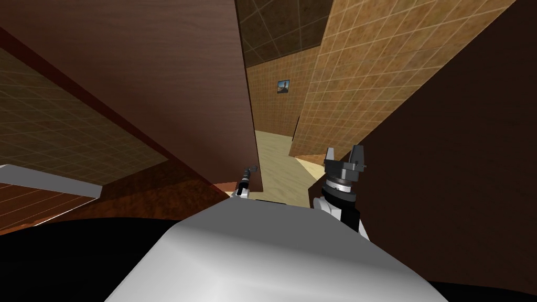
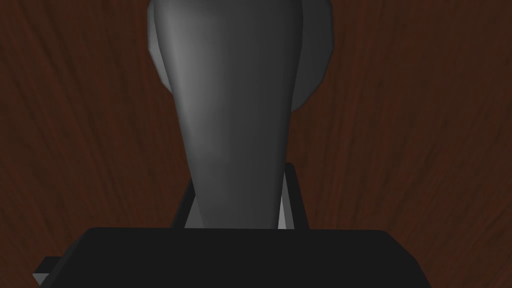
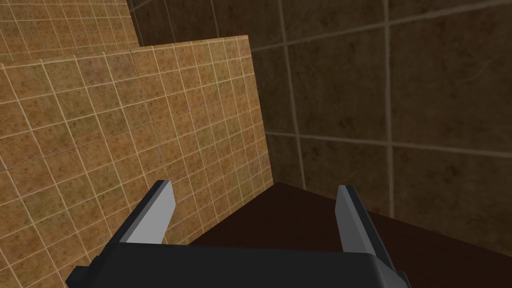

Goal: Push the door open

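Broad dark brown wood-grain door (image 1: 157,78), ajar across the left and middle of the head view, with its free edge at a narrow gap. Right of that gap, a flat dark brown panel (image 1: 461,157). Beyond the gap, tan tiled walls (image 1: 367,68) and a strip of pale floor (image 1: 278,162). Beside the dark panel and apart from the door, the right gripper (image 1: 343,157), its two blades spread wide with nothing between them. Low at the door's free edge, the left gripper (image 1: 247,178), clamped on the grey tapered lever handle (image 2: 235,125): thin fingers (image 2: 295,200) tight against the lever's sides, a round grey rosette behind it, then the door's wood. Far back on the tiled wall, a small framed picture (image 1: 283,86).
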